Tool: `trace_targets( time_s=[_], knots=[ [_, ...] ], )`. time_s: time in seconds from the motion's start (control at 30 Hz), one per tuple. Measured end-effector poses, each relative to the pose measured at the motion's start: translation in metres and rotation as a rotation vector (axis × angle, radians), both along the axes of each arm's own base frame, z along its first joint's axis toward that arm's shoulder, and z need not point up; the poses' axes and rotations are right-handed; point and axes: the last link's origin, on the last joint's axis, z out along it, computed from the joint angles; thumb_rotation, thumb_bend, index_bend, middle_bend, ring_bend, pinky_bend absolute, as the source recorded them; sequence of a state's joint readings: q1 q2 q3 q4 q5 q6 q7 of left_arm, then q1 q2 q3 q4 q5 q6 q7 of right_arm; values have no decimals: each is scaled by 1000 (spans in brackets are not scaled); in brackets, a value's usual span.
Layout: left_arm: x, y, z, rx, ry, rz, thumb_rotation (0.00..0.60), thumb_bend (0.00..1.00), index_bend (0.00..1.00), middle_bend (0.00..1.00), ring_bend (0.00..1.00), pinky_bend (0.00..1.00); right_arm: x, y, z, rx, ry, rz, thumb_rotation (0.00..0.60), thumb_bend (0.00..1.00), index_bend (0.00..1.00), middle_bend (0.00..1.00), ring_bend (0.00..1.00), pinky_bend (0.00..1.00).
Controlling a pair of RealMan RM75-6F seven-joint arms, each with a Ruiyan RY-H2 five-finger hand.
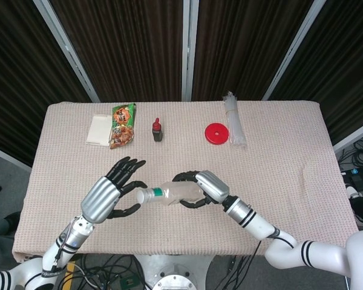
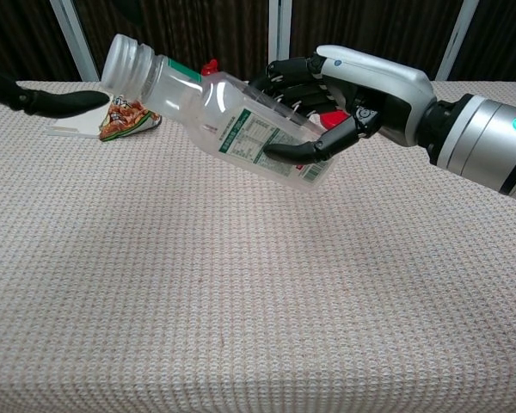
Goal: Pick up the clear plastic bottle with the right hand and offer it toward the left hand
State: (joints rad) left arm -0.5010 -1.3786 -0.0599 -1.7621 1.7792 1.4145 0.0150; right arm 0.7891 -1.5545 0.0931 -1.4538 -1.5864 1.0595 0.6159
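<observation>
Clear plastic, thin-walled and seemingly empty, the bottle (image 2: 224,116) is held in the air above the near middle of the cloth-covered table (image 1: 290,175), lying nearly on its side with its open neck tilted up toward the robot's left. The right hand (image 2: 344,95) wraps its dark fingers (image 2: 305,151) around the labelled lower half, thumb across the near side and the rest behind the far side. It looks light and likely to dent under a hard squeeze, its smooth wall probably slippery, so the bare shoulder and ridged neck seem the best place for a second grasp. Just beside the neck, the left hand (image 1: 112,192) waits with fingers spread apart and holding nothing; whether a fingertip brushes the mouth cannot be told. Nothing but the bottle lies between the two hands. Well beyond, along the far edge of the table, sit a white packet (image 1: 100,130), a green snack bag (image 1: 123,125), a small dark bottle with a red cap (image 1: 157,130), a red disc (image 1: 216,133) and a clear bundle of sticks (image 1: 233,118), all out of the way.
</observation>
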Motion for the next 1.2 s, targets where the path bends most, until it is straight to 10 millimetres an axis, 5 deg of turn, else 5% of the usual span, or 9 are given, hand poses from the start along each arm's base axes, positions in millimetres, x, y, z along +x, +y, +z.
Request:
trace_targets(
  time_s=[0.93,1.2],
  knots=[
    [2,1,1,-2,-49,-7,600,345,476,87,0,0,-3,-1,4,-13,-15,-3,600,456,586,518,364,498],
    [-16,9,11,53,-7,28,600,349,475,87,0,0,-14,-5,14,-65,67,10,600,456,586,517,364,498]
  ],
)
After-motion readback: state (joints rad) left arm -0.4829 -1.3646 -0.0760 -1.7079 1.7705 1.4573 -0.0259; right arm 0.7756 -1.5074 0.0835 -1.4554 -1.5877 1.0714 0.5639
